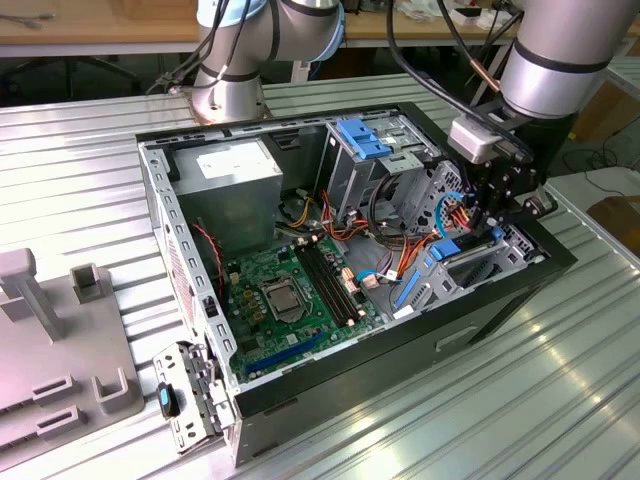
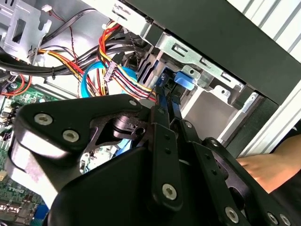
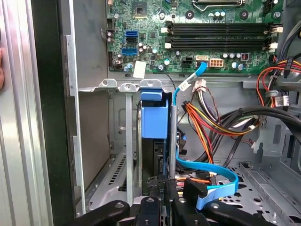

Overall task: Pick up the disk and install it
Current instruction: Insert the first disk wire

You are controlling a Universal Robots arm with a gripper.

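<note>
Open computer case lay on its side on the ribbed metal bench, motherboard facing up, power supply toward the far corner. The arm reached down from above into the case's end at the exterior view's right, with the pincer lowered into the drive bay there.

The disk sat on edge in that bay, between the grey sheet-metal walls; in the first wrist view its bright blue caddy rail and tab were at the end nearest the motherboard, dark drive body behind them. In the second wrist view the blue tab of the disk poked out beyond the black fingers.

The pincer looked drawn together tight on the disk's edge (fingers nearly parallel, slim gap, dark body pinched between them in the first wrist view). Disk was mostly down inside the bay, held upright.

A light blue flat data cable curled just beside the pincer, and a bundle of red, yellow and orange power wires ran next to the bay. A second blue bracket sat on the upper drive cage, well apart from the pincer. Grey fixture blocks stood on the bench at the exterior view's left. A person's hand showed at the case's outer side in the second wrist view.
</note>
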